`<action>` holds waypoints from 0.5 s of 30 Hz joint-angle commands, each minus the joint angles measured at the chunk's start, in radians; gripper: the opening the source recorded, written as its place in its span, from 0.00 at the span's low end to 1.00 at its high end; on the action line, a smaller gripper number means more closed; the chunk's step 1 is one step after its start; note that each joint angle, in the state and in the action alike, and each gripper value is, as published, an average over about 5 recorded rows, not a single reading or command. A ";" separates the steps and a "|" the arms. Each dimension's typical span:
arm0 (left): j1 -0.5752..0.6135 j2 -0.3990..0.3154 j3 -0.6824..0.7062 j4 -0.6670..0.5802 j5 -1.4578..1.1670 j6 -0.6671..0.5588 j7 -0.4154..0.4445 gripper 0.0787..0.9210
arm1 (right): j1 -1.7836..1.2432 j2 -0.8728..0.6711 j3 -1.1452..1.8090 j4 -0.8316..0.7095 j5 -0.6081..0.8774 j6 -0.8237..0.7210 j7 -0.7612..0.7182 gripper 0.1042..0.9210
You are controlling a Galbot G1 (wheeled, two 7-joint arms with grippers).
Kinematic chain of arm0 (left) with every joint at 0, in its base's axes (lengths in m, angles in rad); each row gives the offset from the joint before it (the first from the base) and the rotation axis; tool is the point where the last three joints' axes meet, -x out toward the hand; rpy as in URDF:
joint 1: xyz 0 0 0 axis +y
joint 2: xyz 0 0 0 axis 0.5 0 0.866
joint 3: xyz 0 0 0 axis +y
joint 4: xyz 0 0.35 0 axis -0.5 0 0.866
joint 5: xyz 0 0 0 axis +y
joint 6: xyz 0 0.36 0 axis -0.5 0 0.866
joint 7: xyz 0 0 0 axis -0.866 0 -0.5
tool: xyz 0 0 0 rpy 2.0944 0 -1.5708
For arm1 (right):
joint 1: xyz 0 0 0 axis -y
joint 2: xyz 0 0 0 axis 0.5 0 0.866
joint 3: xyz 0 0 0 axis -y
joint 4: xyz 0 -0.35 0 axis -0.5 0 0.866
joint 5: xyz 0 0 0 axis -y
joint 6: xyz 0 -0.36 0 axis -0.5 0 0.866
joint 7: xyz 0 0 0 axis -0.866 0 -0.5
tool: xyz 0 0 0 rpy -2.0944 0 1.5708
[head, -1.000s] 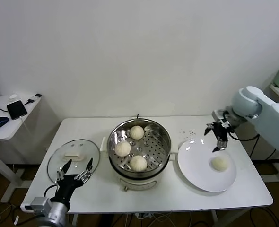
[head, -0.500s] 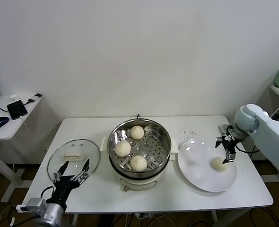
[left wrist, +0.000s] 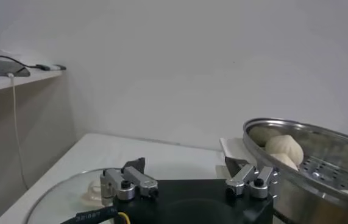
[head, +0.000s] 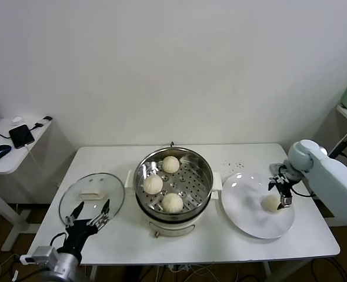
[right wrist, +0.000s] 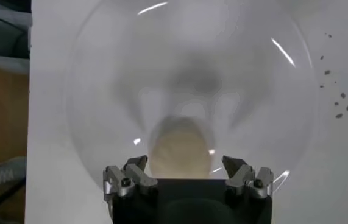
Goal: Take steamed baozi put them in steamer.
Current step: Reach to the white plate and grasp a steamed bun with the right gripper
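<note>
The steel steamer (head: 203, 166) stands mid-table on its white base and holds three cream baozi (head: 172, 202) on its perforated tray. A fourth baozi (head: 272, 204) lies on the white plate (head: 244, 211) to the right. My right gripper (head: 282, 194) is open and low over that baozi, its jaws straddling it; in the right wrist view the baozi (right wrist: 180, 148) sits between the open fingers (right wrist: 135, 165). My left gripper (head: 89, 215) is open and empty at the front left, beside the glass lid. The steamer's rim (left wrist: 320, 131) shows in the left wrist view.
A round glass lid (head: 112, 189) with a cream handle lies flat at the table's left. Dark crumbs (head: 232, 165) dot the table behind the plate. A side table (head: 26, 154) at far left holds a phone and a mouse.
My right gripper has come down and toward the front, from above the plate's back edge to low over the baozi on the plate. The left gripper has sunk slightly.
</note>
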 commanded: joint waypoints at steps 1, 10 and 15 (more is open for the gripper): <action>0.000 0.002 -0.005 0.006 -0.004 0.000 0.002 0.88 | -0.029 0.022 0.022 -0.038 -0.038 0.023 0.018 0.88; -0.001 0.003 -0.004 0.011 -0.005 -0.001 0.002 0.88 | -0.040 0.026 0.036 -0.042 -0.055 0.020 0.035 0.88; 0.000 0.003 -0.002 0.013 0.000 -0.005 0.004 0.88 | -0.042 0.033 0.038 -0.053 -0.052 0.015 0.043 0.88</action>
